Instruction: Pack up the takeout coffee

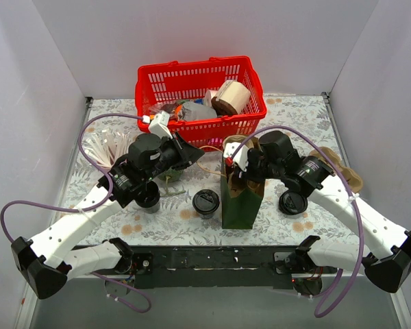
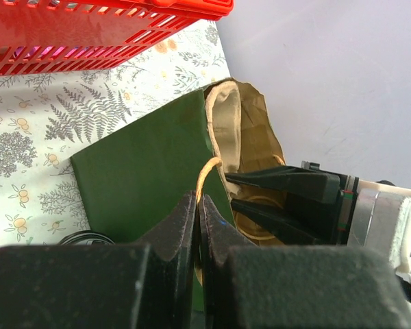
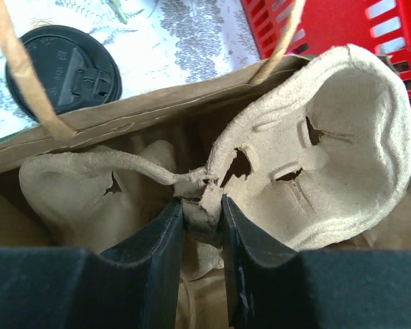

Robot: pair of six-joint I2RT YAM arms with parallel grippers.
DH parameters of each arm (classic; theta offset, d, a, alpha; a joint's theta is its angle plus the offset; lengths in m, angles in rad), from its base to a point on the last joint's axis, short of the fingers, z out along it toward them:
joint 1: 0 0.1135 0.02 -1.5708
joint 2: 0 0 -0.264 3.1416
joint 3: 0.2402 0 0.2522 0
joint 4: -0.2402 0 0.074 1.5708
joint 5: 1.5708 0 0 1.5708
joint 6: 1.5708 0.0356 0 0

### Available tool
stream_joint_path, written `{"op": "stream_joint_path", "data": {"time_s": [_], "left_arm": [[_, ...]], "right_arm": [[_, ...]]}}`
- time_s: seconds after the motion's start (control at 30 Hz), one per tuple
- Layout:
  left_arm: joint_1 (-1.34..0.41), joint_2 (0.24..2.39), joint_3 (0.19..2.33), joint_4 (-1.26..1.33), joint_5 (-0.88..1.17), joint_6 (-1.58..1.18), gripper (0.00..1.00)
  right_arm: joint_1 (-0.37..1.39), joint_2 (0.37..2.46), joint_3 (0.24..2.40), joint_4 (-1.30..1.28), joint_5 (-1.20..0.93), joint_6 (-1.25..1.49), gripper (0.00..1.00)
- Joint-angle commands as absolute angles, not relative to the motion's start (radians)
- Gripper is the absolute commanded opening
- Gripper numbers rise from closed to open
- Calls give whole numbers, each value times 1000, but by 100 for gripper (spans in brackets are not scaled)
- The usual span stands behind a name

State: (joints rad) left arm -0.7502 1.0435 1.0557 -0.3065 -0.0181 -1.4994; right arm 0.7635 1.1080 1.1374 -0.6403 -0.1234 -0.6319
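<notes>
A black cup with a black sip lid (image 1: 206,203) stands on the table just left of the green paper bag (image 1: 243,199); its lid shows in the right wrist view (image 3: 61,67). My left gripper (image 1: 194,152) is shut on the bag's tan paper handle (image 2: 209,168), fingertips together (image 2: 198,200). My right gripper (image 1: 238,168) reaches into the bag's open top and is shut (image 3: 202,203) on the middle ridge of the tan cardboard cup tray (image 3: 329,137), which sits tilted inside the bag. The bag also shows in the left wrist view (image 2: 151,164).
A red basket (image 1: 198,92) with packed items stands behind the bag. A second lidded black cup (image 1: 292,202) stands right of the bag, and a third (image 1: 148,200) sits under my left arm. White straws (image 1: 103,147) lie at the left, tan cardboard (image 1: 349,179) at the right.
</notes>
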Motion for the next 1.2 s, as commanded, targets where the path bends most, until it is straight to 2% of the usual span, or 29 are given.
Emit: {"op": "stream_joint_path", "data": {"time_s": [0.0,0.2,0.5,0.73,1.17], "left_arm": [[-756,1049,1077,-305,-63,-1482,0],[-756,1066,1072,-311,-124,-1483,0],[-756,1069,1085,-322,-132,-1474,0],[-756,1052,1062,-291,-77,-1468,0],[-756,1043,1048,-273,-43,-1468,0]], "right_arm": [[782,1086,1183,-709,-198,-575,26],[795,1029,1178,-719,-175,-515,24],[804,1175,1232,-848,-49,-456,25],[802,1264,1204,-816,-46,-376,26],[802,1281,1039,-654,-80,-265,28]]}}
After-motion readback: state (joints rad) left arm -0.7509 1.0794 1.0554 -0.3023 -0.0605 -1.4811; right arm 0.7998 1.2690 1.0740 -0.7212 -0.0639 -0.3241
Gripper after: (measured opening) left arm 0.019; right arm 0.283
